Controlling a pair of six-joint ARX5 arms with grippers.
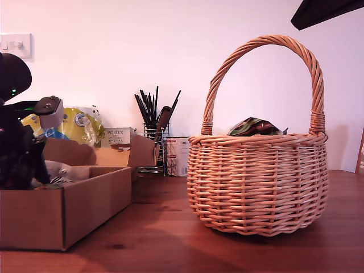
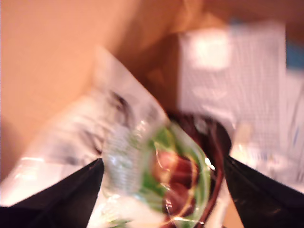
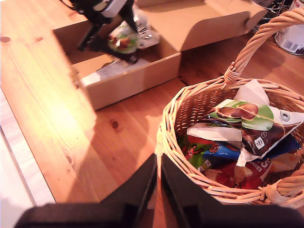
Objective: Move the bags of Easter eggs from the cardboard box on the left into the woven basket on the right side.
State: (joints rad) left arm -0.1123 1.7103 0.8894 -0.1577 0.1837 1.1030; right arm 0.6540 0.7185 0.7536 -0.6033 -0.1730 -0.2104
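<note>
Fingers of my first gripper (image 2: 164, 190) spread wide w/ a green-and-white egg bag (image 2: 166, 175) between them, inside the cardboard box (image 2: 47, 71). Ext. view: we're over the box (image 1: 85, 199), at its left; woven basket (image 1: 259, 182) right. 2nd wrist: my second gripper (image 3: 158, 183) pressed together, empty, beside the basket rim.

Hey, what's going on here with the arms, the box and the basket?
My first end effector is down in the cardboard box, its open fingers straddling a green-and-white bag of Easter eggs; the blurred picture does not show whether they touch it. My second end effector hangs shut and empty above the woven basket's rim. The basket already holds several bags.
</note>
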